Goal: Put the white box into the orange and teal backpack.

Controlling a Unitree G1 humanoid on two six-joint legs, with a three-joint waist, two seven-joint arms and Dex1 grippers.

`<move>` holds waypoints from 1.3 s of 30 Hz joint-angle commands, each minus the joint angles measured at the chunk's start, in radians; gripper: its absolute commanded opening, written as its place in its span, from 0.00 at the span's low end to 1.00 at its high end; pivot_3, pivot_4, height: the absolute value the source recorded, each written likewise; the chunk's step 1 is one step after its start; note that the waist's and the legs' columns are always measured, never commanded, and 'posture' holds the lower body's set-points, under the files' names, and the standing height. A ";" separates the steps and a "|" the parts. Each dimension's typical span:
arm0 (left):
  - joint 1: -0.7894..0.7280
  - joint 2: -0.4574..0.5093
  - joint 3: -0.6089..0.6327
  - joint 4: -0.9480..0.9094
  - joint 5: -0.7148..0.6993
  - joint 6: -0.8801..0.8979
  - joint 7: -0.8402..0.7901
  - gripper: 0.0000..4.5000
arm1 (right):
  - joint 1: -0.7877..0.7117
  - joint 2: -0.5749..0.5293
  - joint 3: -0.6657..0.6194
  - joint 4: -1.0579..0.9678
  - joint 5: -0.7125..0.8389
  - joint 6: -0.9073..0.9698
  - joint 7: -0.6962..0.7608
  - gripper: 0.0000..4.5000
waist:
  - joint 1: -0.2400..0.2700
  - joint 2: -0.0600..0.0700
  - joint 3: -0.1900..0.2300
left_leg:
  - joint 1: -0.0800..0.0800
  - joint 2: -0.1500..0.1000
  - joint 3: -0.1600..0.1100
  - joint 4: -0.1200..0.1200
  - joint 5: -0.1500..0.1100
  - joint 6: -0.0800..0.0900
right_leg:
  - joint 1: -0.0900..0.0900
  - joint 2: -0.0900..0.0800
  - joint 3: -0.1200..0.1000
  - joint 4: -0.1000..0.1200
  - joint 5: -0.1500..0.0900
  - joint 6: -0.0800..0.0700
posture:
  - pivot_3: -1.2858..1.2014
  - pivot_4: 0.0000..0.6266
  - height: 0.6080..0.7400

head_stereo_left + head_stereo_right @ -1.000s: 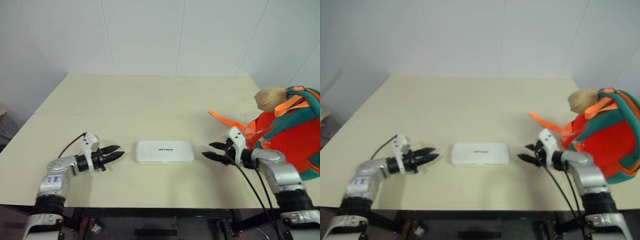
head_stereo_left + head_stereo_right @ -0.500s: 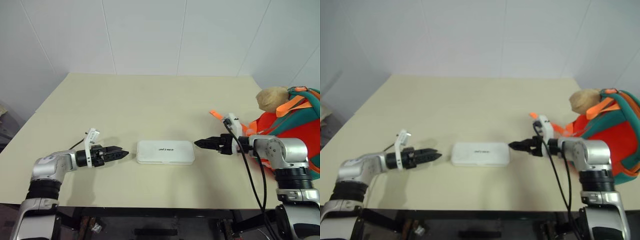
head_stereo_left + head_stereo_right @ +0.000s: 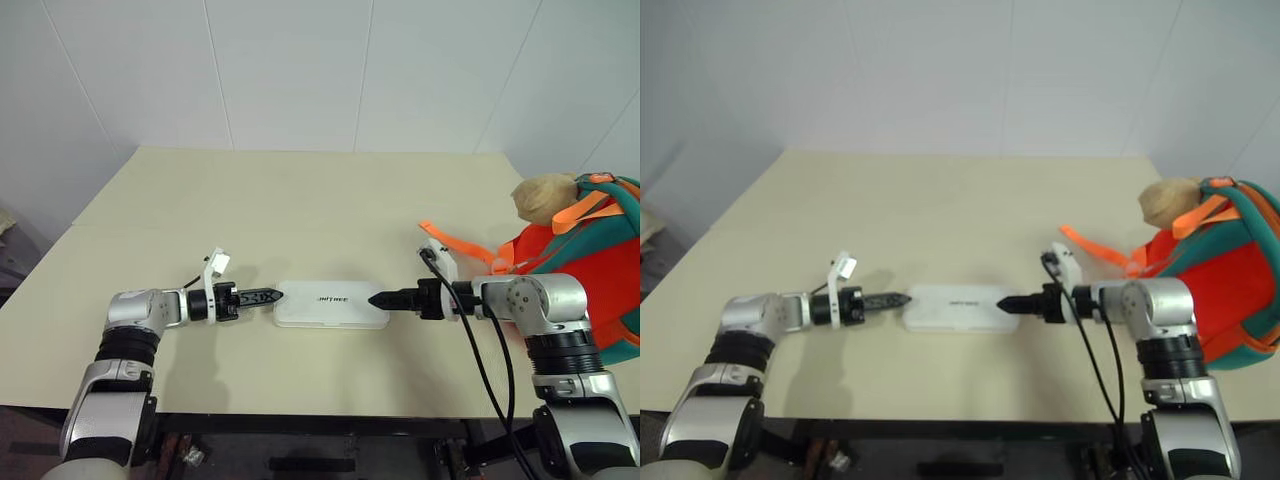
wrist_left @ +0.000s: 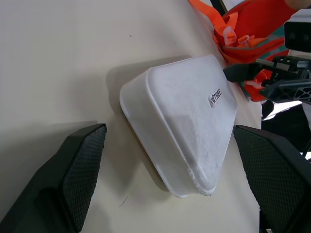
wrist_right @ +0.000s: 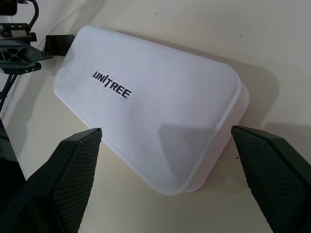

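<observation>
Two grippers bracket the white box, nothing gripped yet

Both arms reach in level from opposite sides, aimed at the short ends of the white box (image 3: 331, 303), which lies flat on the table (image 3: 300, 200) near its front edge, lettering up. The left gripper (image 3: 262, 296) has its tips just beside the box's left end; the right gripper (image 3: 385, 298) sits just beside the right end. In each wrist view the two fingers stand wide apart with the box lying between them and clear of both pads — so the jaws are fully spread and hold nothing. My reading is that the box, being long and flat, is to be taken by its ends with both arms, which would explain the mirrored, end-on approach.

The orange and teal backpack (image 3: 590, 270) rests at the table's right edge, well apart from the box, with a tan plush toy (image 3: 545, 197) on top and an orange strap (image 3: 462, 240) trailing toward the right arm.

Hard to settle: from the head views the fingertips look close enough to touch the box ends, but contact cannot be confirmed. The backpack is cut off by the picture's edge, and its opening cannot be made out — whether it is unzipped, or which way it faces, is unclear.
</observation>
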 commanded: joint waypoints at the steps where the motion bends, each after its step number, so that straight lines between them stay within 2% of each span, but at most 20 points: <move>1: -0.004 -0.032 -0.017 0.035 0.011 0.024 0.004 0.99 | -0.011 0.012 0.002 -0.047 0.028 0.013 0.000 1.00 | 0.001 0.000 0.000 | 0.000 0.000 0.000 0.000 0.000 0.000 | 0.000 0.000 0.000 0.000 0.000 0.000 | 0.52 0.24 1.00; 12: 0.006 -0.135 0.036 0.047 -0.013 0.040 0.063 0.99 | -0.022 0.066 0.052 -0.023 0.015 -0.022 -0.001 1.00 | 0.001 0.000 -0.001 | 0.001 0.000 0.000 0.003 0.000 0.000 | 0.002 0.000 0.000 0.001 0.000 0.001 | 0.52 0.24 1.00; 23: 0.007 -0.148 0.065 0.016 -0.069 0.184 0.001 0.99 | -0.011 0.091 0.059 -0.034 0.015 -0.072 0.017 1.00 | -0.002 0.000 -0.001 | 0.001 0.000 0.000 0.005 -0.001 0.001 | 0.003 0.000 0.000 0.000 0.001 0.001 | 0.52 0.24 1.00; 31: -0.044 -0.192 0.189 0.069 -0.103 0.258 0.068 0.99 | 0.015 0.112 0.048 -0.070 0.023 -0.072 0.009 1.00 | -0.001 0.000 0.000 | 0.001 0.000 0.000 0.004 -0.002 0.001 | 0.003 0.000 0.000 -0.001 0.001 0.001 | 0.52 0.24 1.00; 34: -0.025 -0.182 0.120 0.029 -0.050 0.219 0.051 0.99 | 0.023 0.118 0.040 -0.081 0.024 -0.070 0.002 1.00 | 0.000 0.000 0.000 | 0.001 0.000 0.000 0.004 -0.002 0.001 | 0.003 0.000 0.000 -0.001 0.001 0.001 | 0.52 0.24 1.00; 39: -0.003 -0.122 0.013 0.034 0.089 0.020 0.074 0.99 | 0.038 0.121 0.031 -0.100 0.027 -0.065 -0.008 1.00 | -0.002 0.001 -0.001 | 0.002 0.000 0.000 0.004 -0.001 0.000 | 0.004 0.000 0.000 -0.001 0.001 0.001 | 0.52 0.24 1.00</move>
